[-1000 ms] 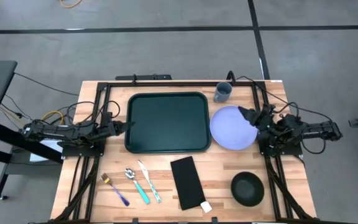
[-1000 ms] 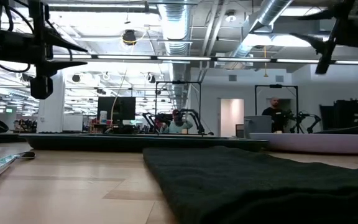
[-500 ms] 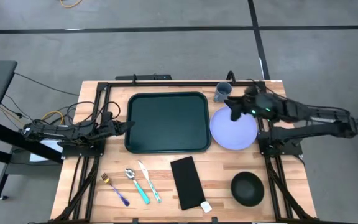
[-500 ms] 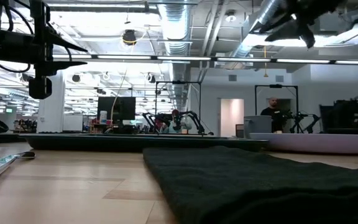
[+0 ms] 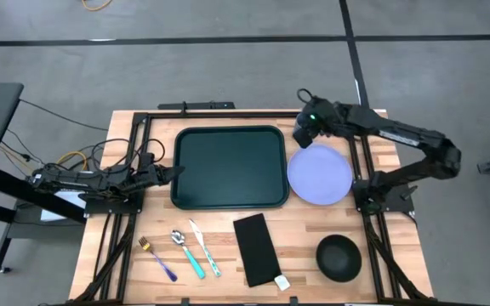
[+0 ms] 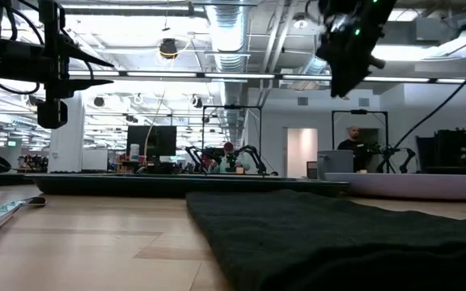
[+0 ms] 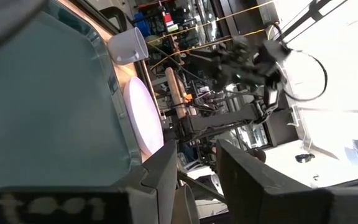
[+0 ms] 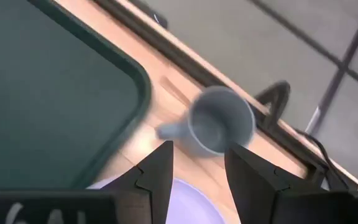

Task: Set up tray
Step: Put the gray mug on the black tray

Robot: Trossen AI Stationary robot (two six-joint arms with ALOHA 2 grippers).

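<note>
Near table edge I see black bowl [image 5: 339,257], napkin [image 5: 255,249], 3 utensils [image 5: 182,252]. Tray [image 5: 230,167] sits mid-table toward far edge, empty, lavender plate [image 5: 320,174] just beside it. My left gripper [image 5: 170,172] waits at tray's left rim, fingers parted. Right gripper [image 5: 303,129] hovers over grey mug [image 8: 219,127] near far edge, fingers spread, grasping nothing.

From my left wrist camera, my pincer [image 7: 194,168] is parted over the green tray [image 7: 42,106]; the lavender plate [image 7: 143,118] lies beside it, with the mug [image 7: 128,45] at eleven o'clock.
</note>
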